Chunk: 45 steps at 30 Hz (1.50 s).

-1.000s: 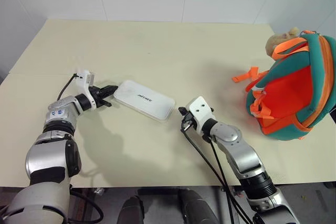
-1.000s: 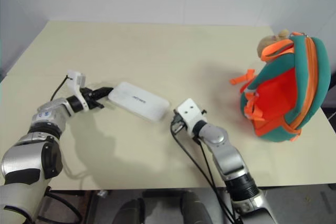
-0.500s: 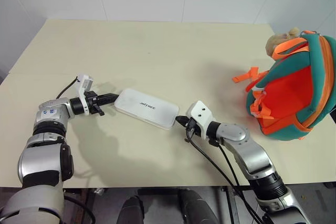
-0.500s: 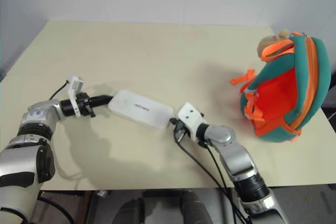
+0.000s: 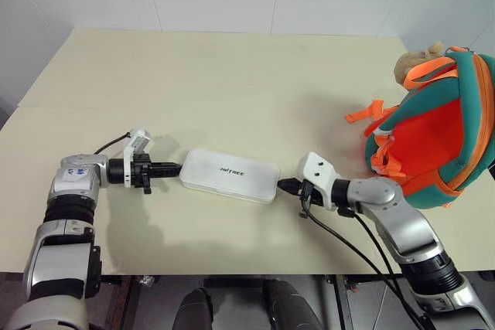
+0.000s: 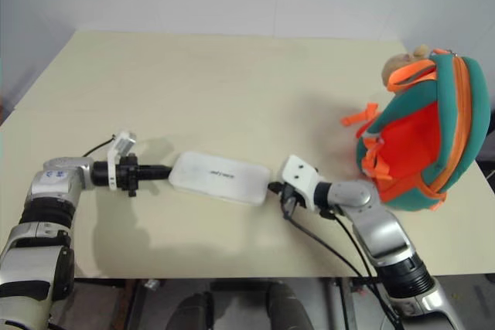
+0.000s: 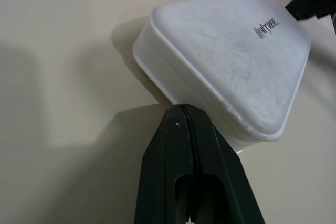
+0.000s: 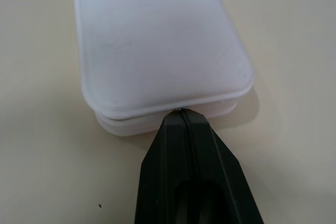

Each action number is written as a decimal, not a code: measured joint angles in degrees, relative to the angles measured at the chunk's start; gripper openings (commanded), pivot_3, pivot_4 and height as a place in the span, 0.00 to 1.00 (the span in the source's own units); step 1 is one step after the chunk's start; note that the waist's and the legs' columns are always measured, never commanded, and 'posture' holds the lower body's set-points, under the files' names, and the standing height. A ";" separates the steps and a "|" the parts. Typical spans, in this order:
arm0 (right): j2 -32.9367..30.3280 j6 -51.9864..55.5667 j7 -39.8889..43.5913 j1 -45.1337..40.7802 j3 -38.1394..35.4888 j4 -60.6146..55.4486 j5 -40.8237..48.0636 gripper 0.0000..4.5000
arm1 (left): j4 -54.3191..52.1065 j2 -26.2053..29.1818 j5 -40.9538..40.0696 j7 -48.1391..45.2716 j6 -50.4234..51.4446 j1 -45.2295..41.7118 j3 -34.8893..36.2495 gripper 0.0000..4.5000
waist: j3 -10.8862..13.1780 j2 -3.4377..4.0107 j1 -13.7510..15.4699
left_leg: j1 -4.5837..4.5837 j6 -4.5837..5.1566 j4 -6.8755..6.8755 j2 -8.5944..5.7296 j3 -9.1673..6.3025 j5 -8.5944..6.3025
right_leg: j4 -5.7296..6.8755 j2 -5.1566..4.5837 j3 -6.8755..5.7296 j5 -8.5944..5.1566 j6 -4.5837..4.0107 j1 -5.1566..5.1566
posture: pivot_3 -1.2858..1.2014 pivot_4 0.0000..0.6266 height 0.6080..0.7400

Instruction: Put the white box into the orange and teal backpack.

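Note:
The white box [image 5: 230, 175] lies flat on the table, its long side running left to right, lettering up. My left gripper [image 5: 175, 167] is shut, and its tip [image 7: 181, 109] presses against the box's [image 7: 226, 51] left end. My right gripper [image 5: 284, 185] is also shut, with its tip [image 8: 181, 113] against the seam at the right end of the box [image 8: 157, 51]. The box is pinched between the two tips, and neither gripper has closed on anything. The orange and teal backpack [image 5: 433, 137] stands at the far right of the table, orange panel facing the box.
The cream table [image 5: 232, 75] stretches wide behind the box. A tan plush toy [image 5: 414, 63] sits on top of the backpack, and orange straps [image 5: 370, 110] trail from its left side. Black cables [image 5: 348, 245] hang under my right arm by the table's near edge.
The box has slid nearer and to the right and turned to lie almost straight across. Both shut grippers have swung in line with its ends; the right one went right.

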 measured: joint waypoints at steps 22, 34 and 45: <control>0.93 -5.88 0.63 0.17 1.81 1.90 0.10 0.00 | -3.83 -0.91 -8.41 10.13 3.04 -10.04 6.07 0.00 | 0.00 0.00 0.56 | -0.04 0.00 0.06 -0.02 -0.05 0.00 | -0.03 0.00 -0.03 0.01 0.01 0.01 | 0.52 0.24 1.00; -0.43 -1.99 0.67 2.71 -3.29 -6.31 6.76 0.00 | -5.99 -8.59 -11.13 4.64 7.44 -11.68 -1.88 0.00 | 0.00 0.00 0.00 | -0.05 -0.01 0.01 -0.01 -0.06 0.00 | -0.02 0.01 -0.02 -0.01 0.02 -0.01 | 0.52 0.24 1.00; -12.36 8.87 4.24 10.39 -15.53 -17.71 19.35 0.00 | -8.65 -7.70 -5.18 -0.25 6.30 -7.63 -14.53 0.00 | 0.01 0.01 0.10 | 0.00 0.01 0.01 -0.02 -0.08 0.00 | -0.12 0.02 0.01 -0.02 0.02 0.09 | 0.52 0.24 1.00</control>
